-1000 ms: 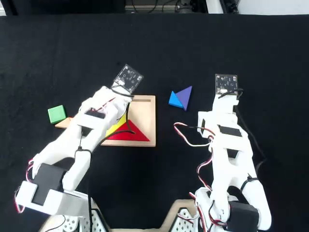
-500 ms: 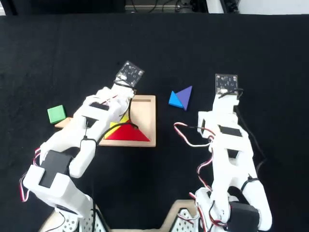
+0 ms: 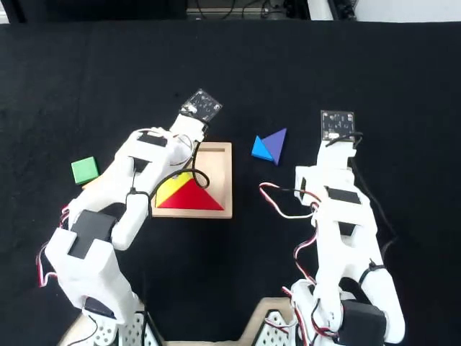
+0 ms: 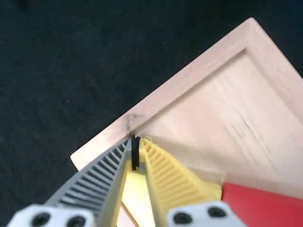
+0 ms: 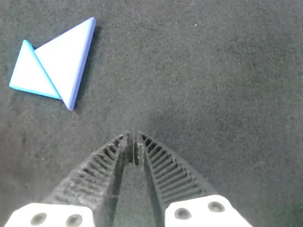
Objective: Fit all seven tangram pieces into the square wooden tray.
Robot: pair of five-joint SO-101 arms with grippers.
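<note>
Left tool [image 4: 135,143] clenched over the square wooden tray's [image 4: 189,75] inner corner; right tool [image 5: 134,142] clenched, well apart from that tray.

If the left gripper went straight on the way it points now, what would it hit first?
Most likely the rim of the wooden tray: the left gripper, shut, has its tips right at an inner corner of the tray, with black cloth beyond the rim.

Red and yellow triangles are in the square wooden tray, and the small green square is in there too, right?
Not quite. The red triangle and yellow triangle are in the square wooden tray, but the small green square lies outside it on the black cloth, as the high view shows.
</note>
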